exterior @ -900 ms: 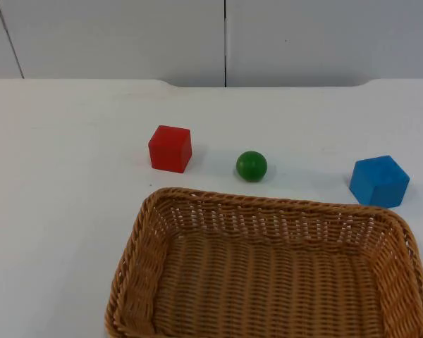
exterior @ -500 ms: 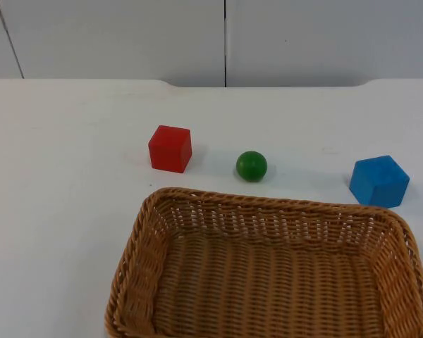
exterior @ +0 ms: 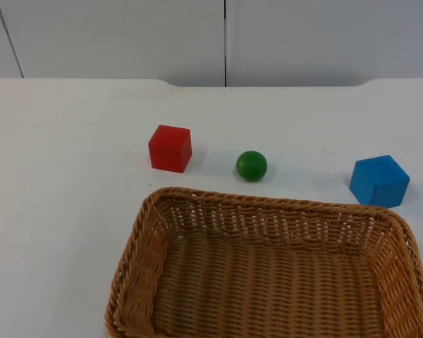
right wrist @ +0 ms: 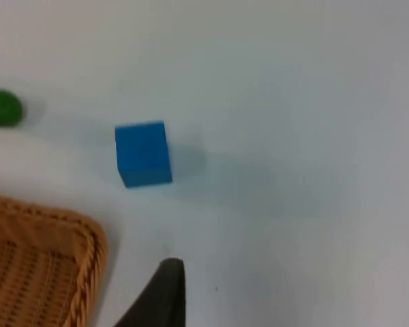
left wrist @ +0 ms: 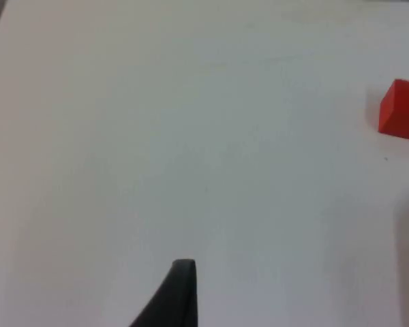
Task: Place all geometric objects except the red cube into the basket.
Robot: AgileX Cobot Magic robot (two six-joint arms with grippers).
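On the white bench (exterior: 70,211), going from left to right in the top view, the red cube (exterior: 170,148) comes first, standing well behind the basket's far left corner. Next is the green ball (exterior: 252,165), beside the cube but apart from it, and near the middle of the basket's far rim without touching it. Furthest right is the blue block (exterior: 379,181), just behind the basket's far right corner. The wicker basket (exterior: 155,282) sits nearest the camera with nothing inside, so all three pieces lie on the bench outside it. A grey partition wall (exterior: 127,39) closes off the far edge of the bench. The left gripper (left wrist: 180,293) hangs above bare bench, with the red cube (left wrist: 401,110) well away from it; one black fingertip is visible, and whether its jaws are apart or together cannot be told. The right gripper (right wrist: 165,293) hangs above the bench near the basket's corner (right wrist: 68,238), with the blue block (right wrist: 143,153) ahead of it and the green ball (right wrist: 2,108) farther off; its jaws' state cannot be told either.
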